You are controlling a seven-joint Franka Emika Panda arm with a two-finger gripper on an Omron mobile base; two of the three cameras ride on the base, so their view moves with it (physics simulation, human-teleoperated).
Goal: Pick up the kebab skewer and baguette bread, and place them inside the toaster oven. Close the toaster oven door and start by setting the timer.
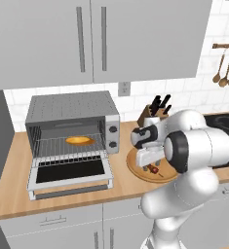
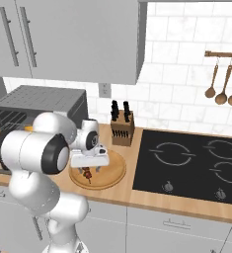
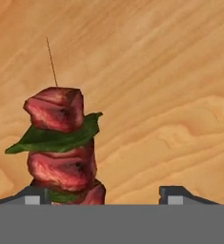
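The kebab skewer (image 3: 61, 143), red meat chunks with green leaves on a thin stick, lies on the round wooden plate (image 3: 170, 95). My gripper (image 3: 106, 195) hangs low over it, open, with the skewer's near end between the fingertips, close to the left one (image 3: 35, 195). From the base, the gripper (image 1: 148, 162) (image 2: 90, 166) points down at the skewer (image 1: 154, 169) (image 2: 87, 173) on the plate (image 1: 134, 168) (image 2: 112, 173). The toaster oven (image 1: 72, 109) (image 2: 43, 101) stands to the left with its door (image 1: 69, 172) dropped open. The baguette bread (image 1: 80, 140) lies on the rack inside.
A knife block (image 1: 152, 114) (image 2: 122, 126) stands just behind the plate. A black cooktop (image 2: 191, 163) lies to the right of it. Wooden spoons (image 2: 226, 84) hang on the wall, and grey cabinets (image 1: 86, 39) hang over the oven.
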